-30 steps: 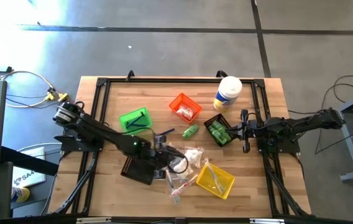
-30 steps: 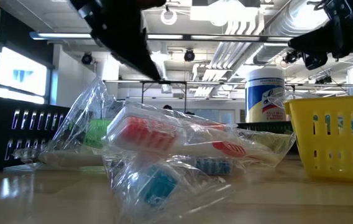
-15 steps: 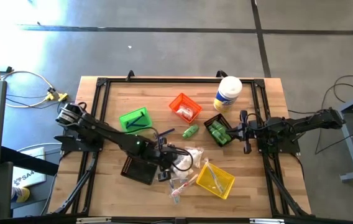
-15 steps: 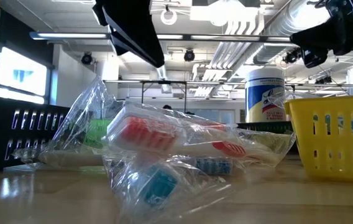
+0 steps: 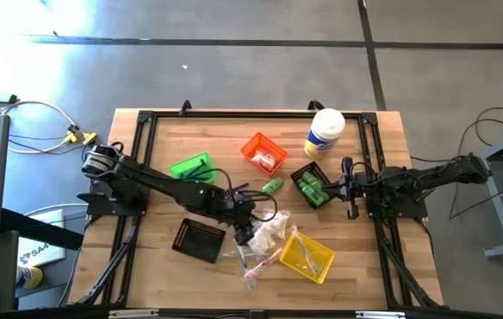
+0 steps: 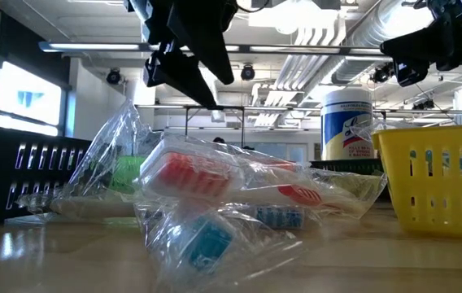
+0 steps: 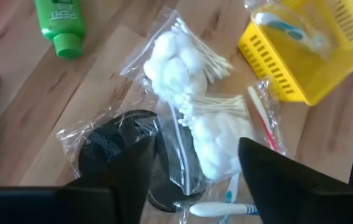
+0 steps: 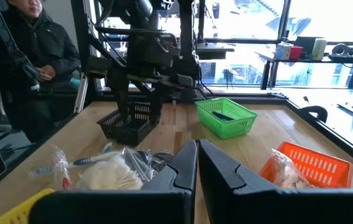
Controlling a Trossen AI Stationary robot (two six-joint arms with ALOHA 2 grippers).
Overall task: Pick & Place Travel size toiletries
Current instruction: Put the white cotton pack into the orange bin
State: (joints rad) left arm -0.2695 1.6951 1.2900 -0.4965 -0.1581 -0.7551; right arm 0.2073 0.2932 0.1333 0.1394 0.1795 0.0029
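Toiletries in clear crinkly bags (image 5: 265,237) lie in a heap in the middle of the wooden table (image 5: 154,266), between the black bin (image 5: 200,239) and the yellow bin (image 5: 309,256). We see the left gripper (image 5: 244,223) hang right over the heap with its jaws apart, holding nothing. We see the right gripper (image 5: 348,189) wait beside the dark bin of green bottles (image 5: 310,188), jaws pressed together.

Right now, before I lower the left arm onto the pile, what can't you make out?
- Black mesh bin: looks empty in the high view; only its wall shows in the low view.
- Round dark item in a clear bag: left wrist view, left gripper's finger covers part.
- Yellow slotted basket: cut by the frame edge; the bagged contents are unclear.
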